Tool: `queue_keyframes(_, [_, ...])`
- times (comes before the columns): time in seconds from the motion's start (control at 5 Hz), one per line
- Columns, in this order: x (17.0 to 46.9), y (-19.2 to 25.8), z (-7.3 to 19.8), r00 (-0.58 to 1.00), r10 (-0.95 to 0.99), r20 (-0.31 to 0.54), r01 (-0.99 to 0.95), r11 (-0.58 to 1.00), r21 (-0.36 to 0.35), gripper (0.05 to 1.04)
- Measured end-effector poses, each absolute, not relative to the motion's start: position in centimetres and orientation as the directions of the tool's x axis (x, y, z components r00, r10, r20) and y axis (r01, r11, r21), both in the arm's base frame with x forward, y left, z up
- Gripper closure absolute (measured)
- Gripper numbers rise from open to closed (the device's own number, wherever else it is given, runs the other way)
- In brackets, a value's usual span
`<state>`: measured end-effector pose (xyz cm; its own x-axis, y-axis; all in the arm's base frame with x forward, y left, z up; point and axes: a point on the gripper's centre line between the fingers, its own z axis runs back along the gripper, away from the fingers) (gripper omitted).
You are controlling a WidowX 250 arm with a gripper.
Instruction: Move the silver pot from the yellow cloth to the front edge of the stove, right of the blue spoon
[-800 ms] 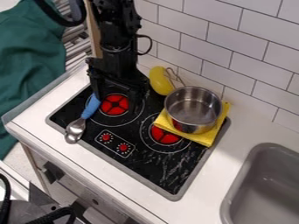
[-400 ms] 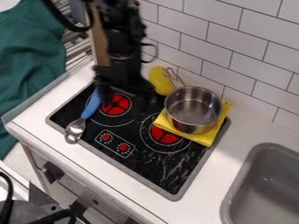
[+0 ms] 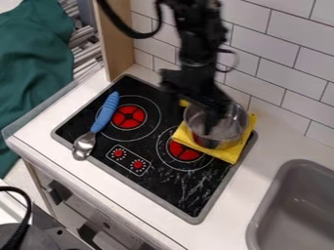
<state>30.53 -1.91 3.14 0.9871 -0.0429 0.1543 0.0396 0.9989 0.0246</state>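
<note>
Fingers spread, the gripper [image 3: 193, 120] is hanging over the pot [image 3: 225, 129], where one finger snagging the rim is risking a tip.

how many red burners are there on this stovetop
2: one burner beside the blue-handled spoon, the other partly under the yellow cloth below the metal pot. The arm and pot could hide more.
</note>
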Motion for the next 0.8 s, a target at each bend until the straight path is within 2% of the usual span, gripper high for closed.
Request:
queue_keyframes(0.2, [31.8,-4.7,3.2,0.981,-0.091,0.171,0.09,0.996,0.013,0.081])
queue_keyframes(0.4, [32.3,-5.6,3.0,0.981,-0.094,0.171,0.094,0.996,0.009,0.081])
queue_keyframes(0.6, [32.5,-5.6,2.2,0.982,-0.097,0.164,0.096,0.995,0.012,0.081])
queue_keyframes(0.8, [32.6,-5.5,0.4,0.986,-0.092,0.139,0.093,0.996,-0.002,0.081])
